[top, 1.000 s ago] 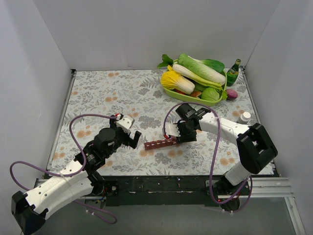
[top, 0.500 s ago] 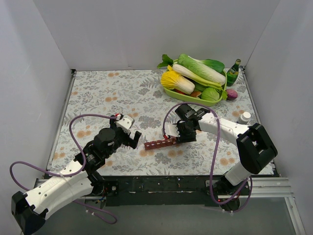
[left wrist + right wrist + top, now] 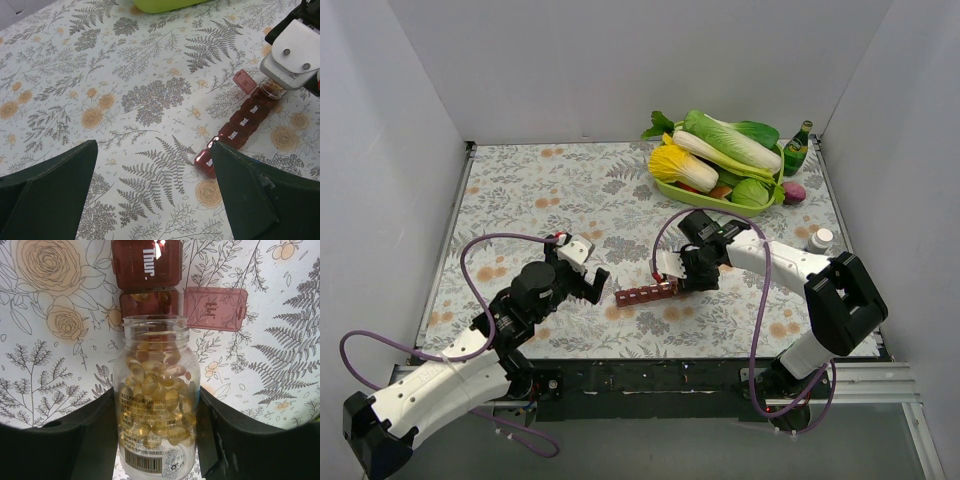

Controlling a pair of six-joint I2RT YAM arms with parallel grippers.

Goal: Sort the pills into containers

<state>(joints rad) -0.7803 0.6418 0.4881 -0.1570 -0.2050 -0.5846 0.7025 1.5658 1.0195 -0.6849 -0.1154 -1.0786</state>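
Note:
The dark red pill-organizer strip (image 3: 645, 293) lies on the floral table between the arms. In the left wrist view the strip (image 3: 240, 127) shows day labels and one lid flipped open at its far end. My right gripper (image 3: 682, 274) is shut on a clear bottle (image 3: 157, 390) of yellow softgel pills (image 3: 155, 380), held sideways. The bottle's open mouth sits right at the open compartment (image 3: 150, 299), beside the "Thur." lid (image 3: 146, 262). A few pills lie in that compartment. My left gripper (image 3: 592, 284) is open and empty, just left of the strip's near end, its right finger (image 3: 250, 190) next to it.
A green tray (image 3: 705, 198) piled with vegetables stands at the back right, with a green bottle (image 3: 797, 148) and a purple item (image 3: 794, 192) beside it. A small white bottle (image 3: 819, 238) stands near the right edge. White walls enclose the table.

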